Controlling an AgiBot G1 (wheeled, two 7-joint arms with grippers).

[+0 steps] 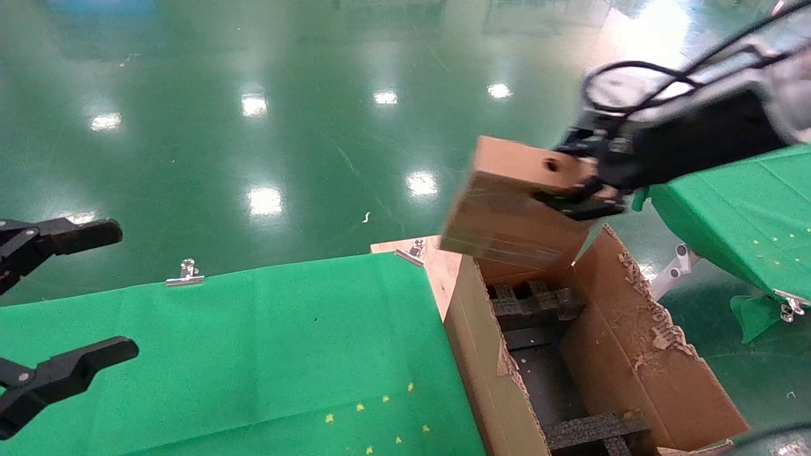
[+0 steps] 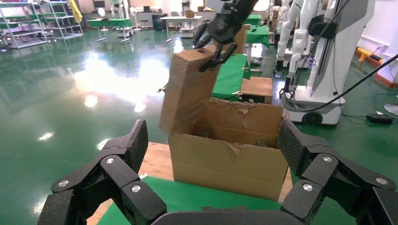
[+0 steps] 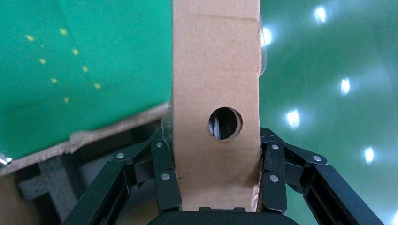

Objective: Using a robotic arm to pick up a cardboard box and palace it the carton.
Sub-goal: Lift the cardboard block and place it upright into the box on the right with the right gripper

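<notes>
Cardboard box (image 1: 507, 215): pinched by its broad sides in right gripper (image 1: 580, 190), hanging tilted in the air above the far end of the carton (image 1: 640, 335), lower edge just over the rim. Round hole visible on the face between the fingers (image 3: 164, 180), box gripped near one end only, long body hanging free below.

Left gripper (image 1: 57, 316): spread wide, idle over the green tabletop (image 1: 253, 342), well apart from the work.

Risks, as a judgement:
- Grip near one end, so likely swing or slip of the box on a quick move.
- Lower edge close to the far carton wall; possible catch on the rim or the ragged torn flap (image 1: 652, 316), tipping the box outside onto the floor.
- Black foam inserts (image 1: 532, 304) inside the carton; possible landing on top of a foam block instead of seating in a free slot, leaving the box propped and crooked.
- Release from this height: likely bounce or fall sideways.
</notes>
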